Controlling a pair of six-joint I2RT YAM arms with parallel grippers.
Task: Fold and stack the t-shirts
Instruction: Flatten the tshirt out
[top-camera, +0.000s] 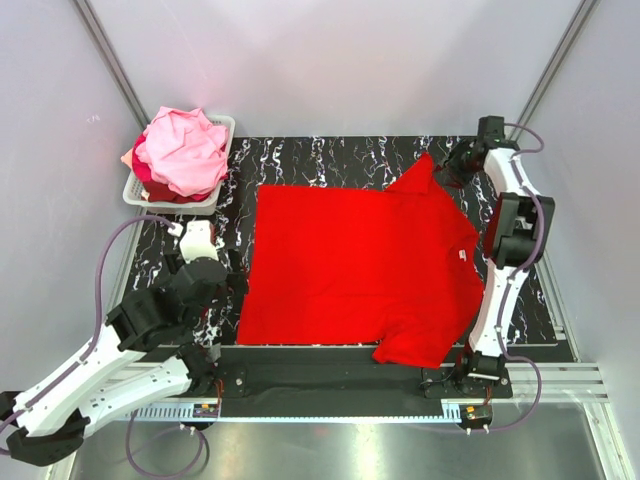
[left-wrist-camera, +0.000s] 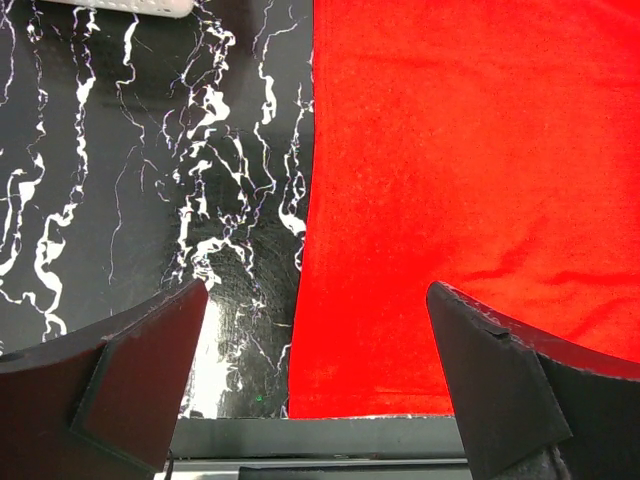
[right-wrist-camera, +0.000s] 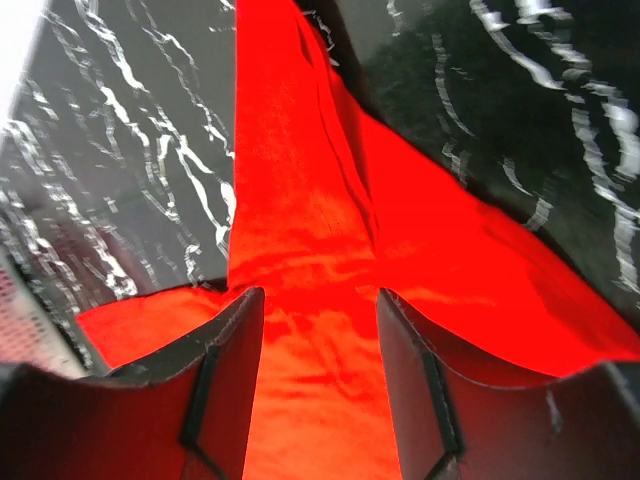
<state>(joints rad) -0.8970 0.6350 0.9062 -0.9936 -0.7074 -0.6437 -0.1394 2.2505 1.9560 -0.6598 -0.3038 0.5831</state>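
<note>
- From above: one red t-shirt (top-camera: 360, 265) lies spread flat on the black marbled mat (top-camera: 330, 160), neck to the right, with one small white label (top-camera: 463, 256) showing at the collar.
- One white basket (top-camera: 140, 195) stands at the mat's far left corner. It holds a heap of t-shirts (top-camera: 185, 150) in pink, peach and a darker red; how many cannot be counted.
- Two arms are in view. The left pincer (top-camera: 232, 285) sits just beside the red t-shirt's left edge. The right pincer (top-camera: 452, 165) is at the far sleeve, on the right.
- Left wrist: the left pincer (left-wrist-camera: 318, 290) has its two fingers (left-wrist-camera: 140, 380) spread wide apart, with nothing held. Below it the edge of the red t-shirt (left-wrist-camera: 470, 180) runs down the middle, mat (left-wrist-camera: 150, 180) on the left. A sliver of the basket (left-wrist-camera: 130, 6) shows at the top.
- Right wrist: the right pincer (right-wrist-camera: 320, 295) has its two fingers (right-wrist-camera: 230, 370) partly drawn in, with the red t-shirt (right-wrist-camera: 300, 200) filling the gap between them. Whether they grip the cloth I cannot tell. The sleeve runs up and away over the mat (right-wrist-camera: 520, 100).
</note>
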